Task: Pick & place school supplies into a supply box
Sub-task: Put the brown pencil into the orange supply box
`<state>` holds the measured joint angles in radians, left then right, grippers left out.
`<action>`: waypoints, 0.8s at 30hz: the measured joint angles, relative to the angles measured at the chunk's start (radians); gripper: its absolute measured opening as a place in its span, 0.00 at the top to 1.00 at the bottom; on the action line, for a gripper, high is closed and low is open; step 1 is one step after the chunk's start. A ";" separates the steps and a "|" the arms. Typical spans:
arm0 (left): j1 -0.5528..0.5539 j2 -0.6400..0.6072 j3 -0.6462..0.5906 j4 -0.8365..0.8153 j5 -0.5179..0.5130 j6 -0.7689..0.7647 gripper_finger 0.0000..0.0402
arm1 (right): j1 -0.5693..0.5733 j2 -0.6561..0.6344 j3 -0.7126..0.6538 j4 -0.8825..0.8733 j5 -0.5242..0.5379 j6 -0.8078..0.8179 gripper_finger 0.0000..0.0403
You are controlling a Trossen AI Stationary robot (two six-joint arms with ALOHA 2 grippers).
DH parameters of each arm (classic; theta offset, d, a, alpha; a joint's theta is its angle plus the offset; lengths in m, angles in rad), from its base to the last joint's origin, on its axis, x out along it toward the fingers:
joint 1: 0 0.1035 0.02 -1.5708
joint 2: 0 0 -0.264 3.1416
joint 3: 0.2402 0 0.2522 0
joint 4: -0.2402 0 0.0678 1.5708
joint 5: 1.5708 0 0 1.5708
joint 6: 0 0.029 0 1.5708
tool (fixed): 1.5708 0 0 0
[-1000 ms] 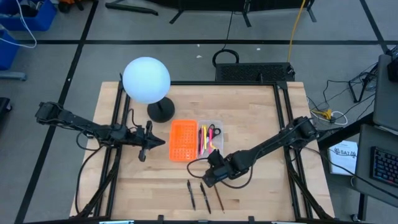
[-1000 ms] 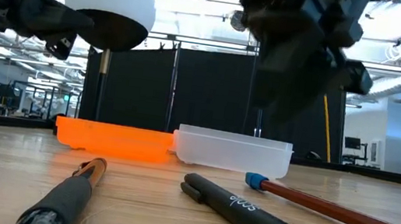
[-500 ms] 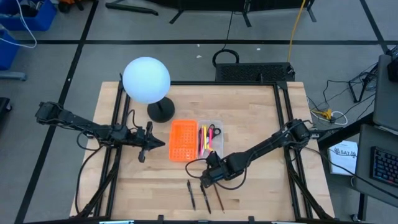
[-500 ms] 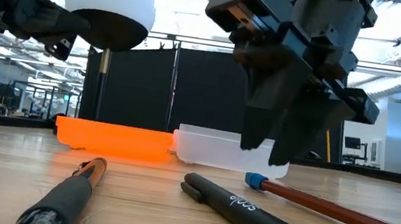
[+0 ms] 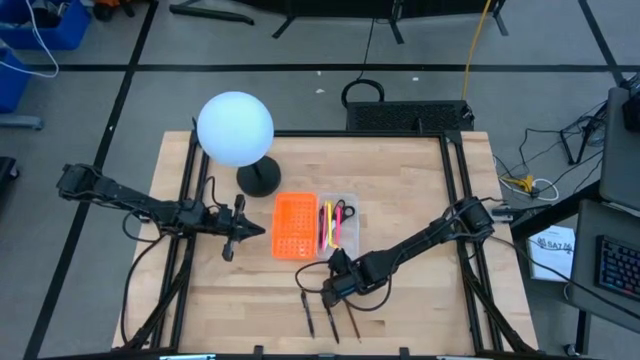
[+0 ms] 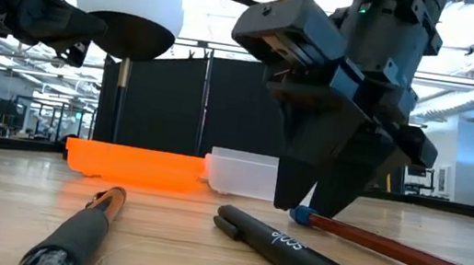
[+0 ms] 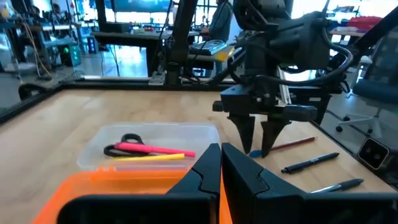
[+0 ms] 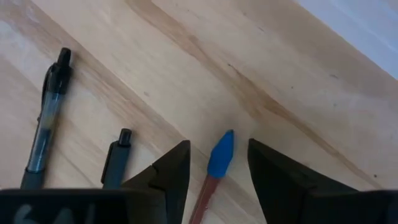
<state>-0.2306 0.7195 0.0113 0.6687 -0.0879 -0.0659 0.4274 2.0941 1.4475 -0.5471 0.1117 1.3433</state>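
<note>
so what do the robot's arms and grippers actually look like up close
Both arms are dark, slim and jointed, with black cables looping along them. The right gripper is a blocky matte-black housing tapering into two wedge-shaped fingers, with a small green light near its top. The left gripper is the same dark build with pointed black fingers.

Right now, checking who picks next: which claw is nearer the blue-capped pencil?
Right. The right claw hangs open straddling the blue-capped pencil; the left claw waits shut beyond the orange piece.

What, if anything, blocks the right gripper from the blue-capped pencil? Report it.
Nothing visible. The right gripper is open, its fingers straddling the blue-capped reddish-brown pencil on the wooden table. Two black pens lie off to one side.
</note>
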 joint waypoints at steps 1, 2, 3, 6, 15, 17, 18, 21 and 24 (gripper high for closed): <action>0.000 0.000 0.000 0.002 0.000 0.006 0.95 | 0.000 0.008 0.000 -0.004 -0.002 -0.005 0.62; 0.000 0.000 0.000 0.002 0.000 0.008 0.95 | -0.001 0.017 -0.001 -0.010 -0.006 -0.013 0.62; 0.000 0.000 0.000 0.003 0.000 0.009 0.95 | -0.001 0.023 -0.001 -0.016 -0.009 -0.021 0.62; 0.000 0.000 0.000 0.006 0.000 0.016 0.95 | -0.001 0.028 -0.001 -0.036 -0.026 -0.025 0.65; 0.000 0.000 0.000 0.009 0.000 0.045 0.95 | 0.011 0.033 -0.003 -0.129 -0.023 -0.040 0.81; 0.000 0.000 0.000 0.009 0.000 0.039 0.95 | 0.011 0.033 -0.004 -0.133 -0.023 -0.047 0.86; 0.000 0.000 0.000 0.009 0.000 0.036 0.95 | 0.011 0.033 -0.004 -0.134 -0.023 -0.048 0.89; 0.000 0.000 0.000 0.009 0.000 0.031 0.95 | 0.011 0.032 -0.004 -0.133 -0.024 -0.071 0.96; 0.000 0.000 0.000 0.008 0.000 0.026 0.95 | 0.011 0.030 -0.005 -0.132 -0.029 -0.080 0.96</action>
<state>-0.2306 0.7197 0.0113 0.6771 -0.0879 -0.0402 0.4389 2.1244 1.4425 -0.6789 0.0827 1.2629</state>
